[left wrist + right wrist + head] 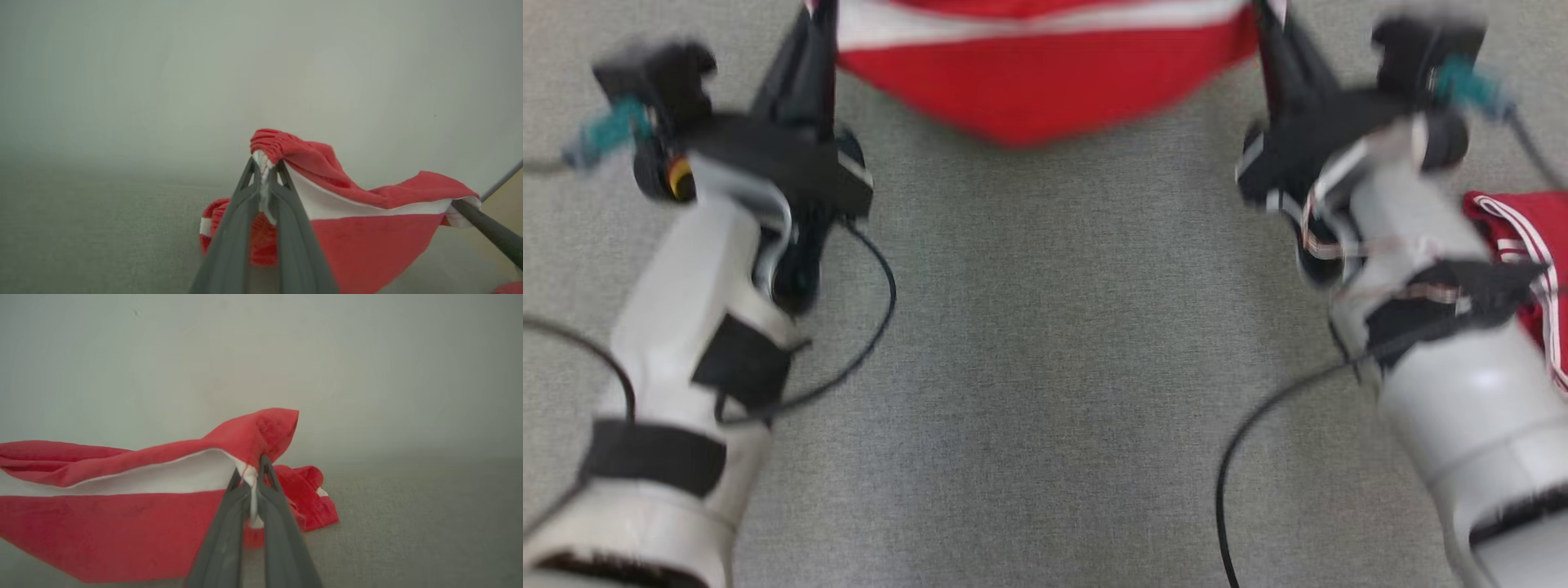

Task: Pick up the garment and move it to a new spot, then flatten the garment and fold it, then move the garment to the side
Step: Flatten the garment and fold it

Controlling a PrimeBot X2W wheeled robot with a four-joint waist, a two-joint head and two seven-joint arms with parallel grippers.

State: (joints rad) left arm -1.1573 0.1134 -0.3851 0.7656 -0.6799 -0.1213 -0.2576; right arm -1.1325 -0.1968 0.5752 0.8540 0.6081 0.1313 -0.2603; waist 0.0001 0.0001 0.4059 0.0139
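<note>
Overhead, the garment (pixel 1045 90) hangs at the far side of the grey surface (pixel 1045 367), its long axis running left to right between the left gripper (pixel 264 169) and right gripper (pixel 250 473), each clamped on one top corner.

The red garment (pixel 1045 90) with a white band hangs stretched between left pincer (pixel 265 164) and right pincer (pixel 250 470), each clamped on an upper corner, its middle sagging above the grey worktop (pixel 1045 367).
</note>
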